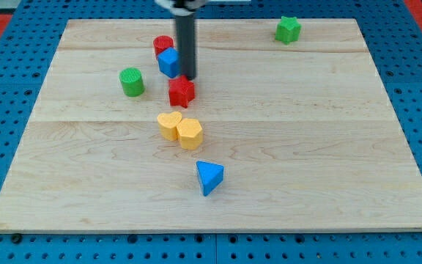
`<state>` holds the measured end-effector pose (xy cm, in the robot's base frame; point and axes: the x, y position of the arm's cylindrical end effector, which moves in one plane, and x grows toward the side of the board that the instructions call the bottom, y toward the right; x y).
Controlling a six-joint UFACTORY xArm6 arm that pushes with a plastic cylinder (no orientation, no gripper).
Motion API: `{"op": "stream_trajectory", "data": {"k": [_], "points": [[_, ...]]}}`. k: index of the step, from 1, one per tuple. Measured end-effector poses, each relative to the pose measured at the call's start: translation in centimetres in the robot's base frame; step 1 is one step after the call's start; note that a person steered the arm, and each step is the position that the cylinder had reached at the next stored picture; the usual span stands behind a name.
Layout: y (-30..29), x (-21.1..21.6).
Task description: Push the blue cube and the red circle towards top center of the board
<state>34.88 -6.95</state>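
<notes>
My tip (187,77) sits on the board (306,147) just to the view's right of the blue cube (169,62) and right above the red star (182,92). From this angle I cannot tell whether the rod touches the cube, though it looks pressed close against its right side. I carry no gripper, only the straight dark rod, so there are no jaws to be apart or together.

The blue cube lies in the upper left part of the board, left of centre. The red circle (163,45) stands just behind it, toward the view's top and a little left, the two touching or nearly so. Both are near the top edge but off to the left of the middle.

The red star lies just below my tip. A green cylinder (132,81) stands apart to the view's left of the cube. Below the star, two yellow blocks lie side by side and touching: a yellow heart (169,125) on the left and a yellow hexagon (190,133) on the right. Further toward the view's bottom is a blue triangle (209,177). A green star (288,29) lies well apart at the top right.
</notes>
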Motion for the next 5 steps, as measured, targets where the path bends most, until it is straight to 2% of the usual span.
{"op": "stream_trajectory", "data": {"k": [1, 2, 3, 4, 5], "points": [[-6.0, -2.1], [-3.7, -2.3], [-4.5, -4.4], [-8.7, -8.2], [-9.1, -9.0]]}}
